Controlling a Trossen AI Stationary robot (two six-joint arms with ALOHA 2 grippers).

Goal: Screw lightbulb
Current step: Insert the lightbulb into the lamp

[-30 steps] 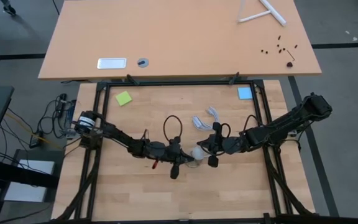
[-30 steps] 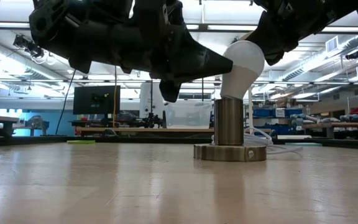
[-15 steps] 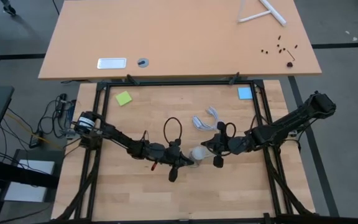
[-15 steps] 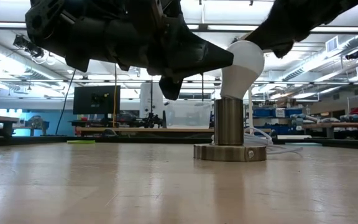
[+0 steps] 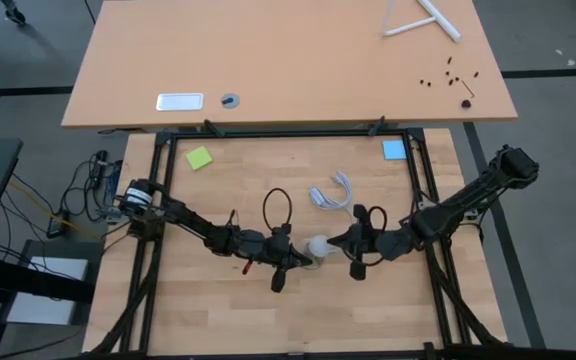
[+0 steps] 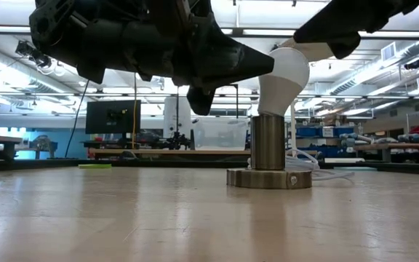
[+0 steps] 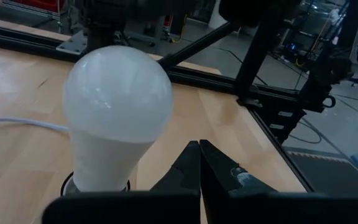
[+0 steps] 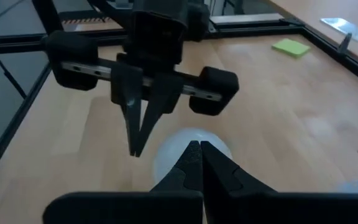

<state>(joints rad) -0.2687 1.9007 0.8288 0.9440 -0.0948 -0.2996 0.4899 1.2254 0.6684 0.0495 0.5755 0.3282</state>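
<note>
**Bulb upright in socket, both grippers closed beside it**

The lightbulb (image 5: 318,246) sits just below the centre of the high view, on the wooden table (image 5: 218,310). In the low view the bulb (image 6: 283,80) stands right of centre, its narrow end down in a metal socket (image 6: 269,154) with a round base resting on the tabletop.

The left gripper (image 5: 304,262) reaches in from the left of the high view, its tip just beside the bulb's lower left. Its jaws are pressed together with nothing between them; the left wrist view shows the two dark fingers (image 7: 190,167) meeting at a point next to the bulb (image 7: 117,106), which fills the left half of that frame.

The right gripper (image 5: 336,241) comes in from the right of the high view, its tip just beside the bulb. Its jaws are also pressed together and empty. In the right wrist view they point at the bulb (image 8: 178,148), with the left gripper (image 8: 137,134) facing them beyond it.

A white cord (image 5: 330,192) lies coiled above the bulb in the high view.
</note>
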